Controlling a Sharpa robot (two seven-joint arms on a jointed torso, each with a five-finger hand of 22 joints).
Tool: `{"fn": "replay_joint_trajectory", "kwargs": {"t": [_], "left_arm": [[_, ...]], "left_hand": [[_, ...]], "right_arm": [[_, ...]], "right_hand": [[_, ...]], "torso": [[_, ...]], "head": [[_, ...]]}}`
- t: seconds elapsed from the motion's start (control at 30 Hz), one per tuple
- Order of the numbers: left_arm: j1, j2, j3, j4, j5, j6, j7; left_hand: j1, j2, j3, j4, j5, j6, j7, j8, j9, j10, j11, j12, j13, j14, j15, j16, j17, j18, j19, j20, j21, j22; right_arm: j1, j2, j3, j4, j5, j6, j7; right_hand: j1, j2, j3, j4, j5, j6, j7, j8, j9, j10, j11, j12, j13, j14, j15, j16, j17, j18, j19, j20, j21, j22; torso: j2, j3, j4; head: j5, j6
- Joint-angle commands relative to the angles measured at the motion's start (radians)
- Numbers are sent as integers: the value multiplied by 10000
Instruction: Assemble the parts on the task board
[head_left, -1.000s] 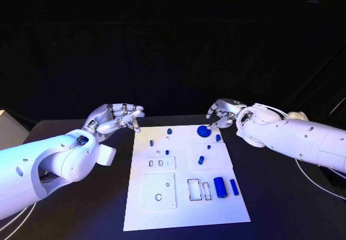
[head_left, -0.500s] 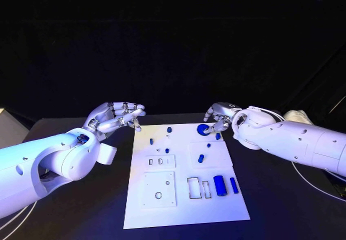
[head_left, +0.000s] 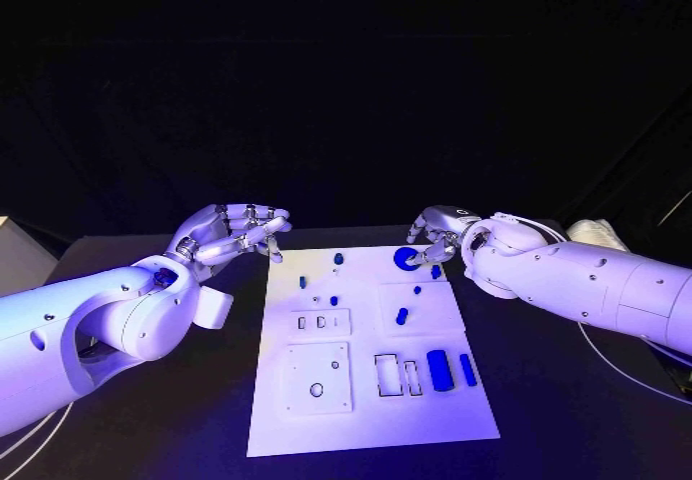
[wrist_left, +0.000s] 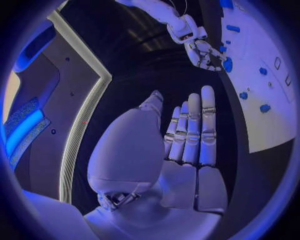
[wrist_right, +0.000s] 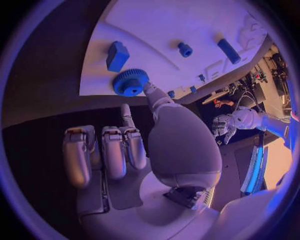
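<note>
We see the right hand (head_left: 437, 234) at the far right corner of the white task board (head_left: 368, 420). In the right wrist view its thumb tip (wrist_right: 150, 90) touches the edge of a round blue gear (wrist_right: 130, 82). The other fingers (wrist_right: 106, 152) are curled down beside each other, away from the gear, and they hold nothing. So the hand only touches the gear and does not grab it. The gear lies flat on the board, close to its far edge. Just beside the gear we see a blue block (wrist_right: 117, 55). A bit further along the board there is a small round blue part (wrist_right: 185, 49) and a long blue bar (wrist_right: 229, 51).

The left hand (head_left: 228, 235) hangs over the black table (head_left: 159, 420), just off the far left corner of the board. Its fingers (wrist_left: 197, 130) lie close together and bend a little toward the thumb. There is nothing in it, and it does not touch the board.

On the near part of the board we see a fat blue cylinder (head_left: 438, 370) and a thin blue peg (head_left: 467, 370) side by side. Next to them there are dark slots (head_left: 389, 377) cut in the board. A small blue piece (head_left: 402, 318) lies in the middle of the board. A few tiny blue parts (head_left: 338, 260) sit near the far left side.
</note>
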Motion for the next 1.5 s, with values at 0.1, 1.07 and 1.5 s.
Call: {"fn": "replay_joint_trajectory", "kwargs": {"t": [0.1,1.07,1.5], "left_arm": [[11,-17,7,58,-78,153,8],[14,-115,9,112,-95,133,-39],[14,-133,8,91,-95,135,-42]], "left_hand": [[34,110,-49,11,-38,-13,77,-28,9,-15,37,-13,12,-81,20,-38,-17,31,-73,13,29,14],[75,159,-12,0,-38,-26,80,-35,15,-29,40,-18,14,-77,22,-68,-23,35,-92,20,34,17],[94,174,2,-2,-39,-31,82,-37,20,-34,42,-20,16,-72,23,-86,-25,37,-103,23,40,19]], "right_arm": [[-24,64,-2,-138,109,412,42],[-174,163,-8,-251,107,-17,188],[-166,185,-5,93,-475,-1836,-138]], "right_hand": [[-182,87,54,497,583,37,-27,9,47,1046,55,21,2627,1062,46,36,2626,-113,882,77,-14,2291],[444,352,1196,609,191,355,-123,55,119,1046,-36,21,2627,1062,-36,36,2626,-115,882,13,-6,2310],[463,182,2889,59,-6,791,-228,155,148,1046,-135,21,2627,1062,-131,36,2626,-129,908,-82,34,2363]], "torso": [[43,-3,17],[43,3,7],[36,-5,-5]], "head": [[-1,-22],[48,-48],[60,17]]}}
